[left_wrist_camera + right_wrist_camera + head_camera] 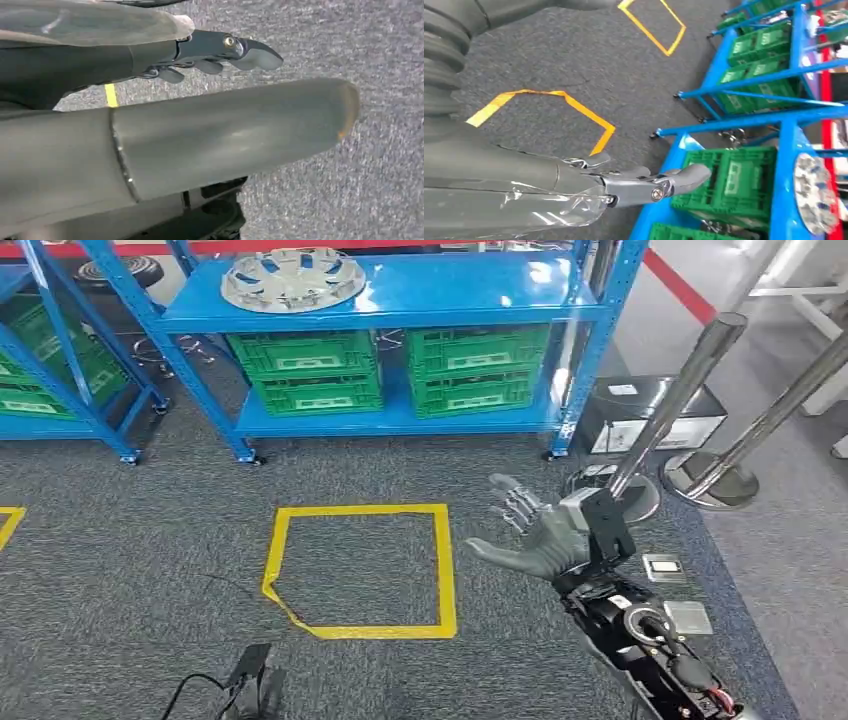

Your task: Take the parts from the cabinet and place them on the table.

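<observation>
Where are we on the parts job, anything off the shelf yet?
Nothing looks done: the silver wheel cover lies on the top shelf of the blue rack, and the green crates sit below it. In hand: nothing; the right hand is raised over the carpet, fingers spread, short of the rack, and the left hand holds nothing. Left: approach, grasp the part, carry it to a table.

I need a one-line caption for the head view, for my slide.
Right hand open above grey carpet, facing a blue shelf holding a silver wheel cover.

Yellow tape square (pixel 362 570) on grey carpet (pixel 130 540), two steel stanchions (pixel 676 400) to the right.
</observation>
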You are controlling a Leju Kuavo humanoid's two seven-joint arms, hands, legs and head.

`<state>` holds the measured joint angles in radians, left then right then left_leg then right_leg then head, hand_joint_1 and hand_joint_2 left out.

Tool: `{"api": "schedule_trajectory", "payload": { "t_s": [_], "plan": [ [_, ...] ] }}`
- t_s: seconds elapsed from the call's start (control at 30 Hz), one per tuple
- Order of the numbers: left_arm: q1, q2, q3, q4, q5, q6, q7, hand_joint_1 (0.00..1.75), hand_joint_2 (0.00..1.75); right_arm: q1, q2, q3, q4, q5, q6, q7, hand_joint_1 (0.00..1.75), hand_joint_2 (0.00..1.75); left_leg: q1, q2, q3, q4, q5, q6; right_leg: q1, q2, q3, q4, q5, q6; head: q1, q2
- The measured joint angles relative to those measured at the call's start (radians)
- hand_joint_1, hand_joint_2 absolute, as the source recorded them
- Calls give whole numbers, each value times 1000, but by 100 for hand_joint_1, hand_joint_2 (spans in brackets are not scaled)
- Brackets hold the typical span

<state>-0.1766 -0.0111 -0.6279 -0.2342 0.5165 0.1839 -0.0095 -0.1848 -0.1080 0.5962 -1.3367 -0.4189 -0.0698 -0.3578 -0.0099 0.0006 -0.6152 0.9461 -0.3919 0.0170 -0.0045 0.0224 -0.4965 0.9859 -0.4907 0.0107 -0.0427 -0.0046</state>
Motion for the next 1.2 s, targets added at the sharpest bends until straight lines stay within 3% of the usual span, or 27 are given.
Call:
{"api": "schedule_trajectory", "payload": {
  "t_s": [0.07,0.1,0.2,0.23,0.27,0.3,0.33,0.37,0.4,0.43,0.5,0.57,0.6,0.63,0.7,0.73,0.77,0.8,0.83,0.87,0.9,0.93,0.97,1.07,1.1,1.17,1.2],
  "plan": [
    [1,-2,-3,0,0,-1,0,0,0,-2,0,-2,0,0,-1,0,0,175,11,-2,34,-16,-1,5,1,-6,4,3,-10,12,2,0],
    [1,-1,-3,0,0,-2,0,0,0,-2,0,-2,-1,0,-1,-1,0,175,11,-2,48,-21,-7,7,0,-9,-7,43,-18,18,10,0],
    [1,-2,-5,0,0,-3,-1,0,0,0,0,-2,0,0,-2,0,0,175,11,-2,70,-21,-24,11,-6,-11,-138,252,-91,28,21,0],
    [2,-2,-8,0,0,-3,0,0,0,4,0,-1,0,0,-2,0,0,175,12,-2,79,-20,-33,10,-8,-12,-175,293,-116,33,24,0],
    [4,-2,-11,0,0,-3,-1,0,0,7,0,-1,0,0,-2,0,0,175,14,-4,91,-20,-43,7,-11,-13,-192,289,-119,33,27,0],
    [5,-2,-12,0,0,-3,0,0,0,8,0,-1,0,0,-2,0,0,175,16,-5,104,-19,-53,4,-14,-14,-188,248,-96,35,29,0],
    [5,-3,-12,0,0,-3,0,0,0,7,0,-2,0,0,-2,0,0,175,20,-5,119,-17,-64,-1,-17,-16,-170,176,-47,35,31,0],
    [5,-4,-13,0,0,-4,0,0,0,8,0,-2,0,0,-2,0,0,175,23,-6,132,-14,-77,-7,-20,-18,-145,93,18,37,34,0],
    [7,-3,-13,0,0,-3,-1,0,0,9,0,-2,0,0,-2,0,0,175,22,-6,136,-13,-89,-15,-24,-22,-128,15,102,40,41,0],
    [6,-3,-13,0,0,-4,-1,0,0,10,0,-2,1,0,-2,-1,0,175,21,-7,145,-1,-98,-22,-20,-26,-144,1,99,33,44,0],
    [1,-3,-13,1,0,-4,-2,0,0,15,0,0,-2,0,-3,0,0,175,18,-6,146,-10,-101,-38,-17,-18,-129,2,97,8,36,0],
    [1,-2,-13,1,0,-4,-3,0,0,10,1,-3,-3,0,-3,0,0,175,22,-7,146,8,-99,-43,-18,-15,-113,-2,90,-6,34,0],
    [1,-2,-13,0,0,-4,-3,0,0,8,3,-5,-3,0,-3,-2,0,175,25,-6,124,52,-95,-46,-18,-14,-103,-5,84,-13,30,0],
    [-1,-3,-13,0,0,-4,-3,0,0,7,3,-6,-3,0,-3,-1,0,175,25,-6,76,130,-105,-49,-18,-14,-95,-6,78,-19,23,0],
    [0,-3,-13,1,0,-4,-3,0,0,9,3,-4,-3,0,-1,-1,0,175,25,-6,-32,281,-166,-57,-15,-14,-82,-7,63,-24,15,0],
    [3,-3,-13,1,0,-4,-3,0,0,11,3,-4,-3,0,-1,-1,0,175,25,-6,-72,325,-199,-57,-13,-13,-73,-7,55,-25,11,0],
    [5,-3,-14,1,0,-4,-3,0,0,11,3,-4,-3,0,-2,0,0,175,24,-6,-97,334,-214,-54,-12,-10,-62,-7,46,-25,10,0],
    [6,-3,-14,1,0,-4,-3,0,0,10,3,-5,-3,0,-2,-1,0,175,23,-6,-99,298,-199,-51,-11,-7,-49,-7,36,-24,7,0],
    [6,-3,-14,1,0,-4,-3,0,0,10,3,-5,-3,0,-2,0,0,175,23,-6,-82,228,-159,-45,-9,-6,-33,-7,25,-23,5,0],
    [5,-3,-14,1,0,-4,-3,0,0,10,3,-5,-3,0,-2,-1,0,175,20,-6,-57,144,-101,-36,-7,-6,-18,-7,15,-22,0,0],
    [6,-2,-13,1,0,-4,-3,0,0,10,3,-5,-3,0,-2,-1,0,175,14,-5,-30,52,-19,-20,-7,-7,-8,-10,5,-20,-5,0],
    [7,1,-14,1,0,-4,-3,0,0,8,3,-5,-3,0,-2,-1,0,175,5,-10,-24,8,26,-14,-2,-4,3,-5,-4,-15,-5,0],
    [6,1,-14,1,0,-4,-3,0,0,9,3,-5,-3,0,-2,-1,0,175,5,-11,-21,11,-2,-14,-4,1,0,-13,-12,-8,-5,0],
    [6,-2,-14,0,0,-5,-3,0,0,8,3,-6,-4,0,-2,-1,0,175,8,-13,13,-18,10,0,-2,2,24,-8,1,11,-1,0],
    [7,-2,-14,0,0,-5,-3,0,0,8,3,-6,-4,0,-2,-1,0,175,12,-12,35,-25,11,1,-7,-4,23,8,-11,16,3,0],
    [3,-2,-14,0,0,-5,-3,0,0,5,3,-6,-4,0,-2,-1,0,175,11,-11,56,-25,-3,9,-5,-12,-45,135,-36,23,13,0],
    [2,-2,-14,0,1,-5,-3,0,0,8,3,-6,-4,0,-2,-1,0,175,10,-11,63,-25,-10,9,-5,-12,-94,211,-69,24,16,0]
  ]
}}
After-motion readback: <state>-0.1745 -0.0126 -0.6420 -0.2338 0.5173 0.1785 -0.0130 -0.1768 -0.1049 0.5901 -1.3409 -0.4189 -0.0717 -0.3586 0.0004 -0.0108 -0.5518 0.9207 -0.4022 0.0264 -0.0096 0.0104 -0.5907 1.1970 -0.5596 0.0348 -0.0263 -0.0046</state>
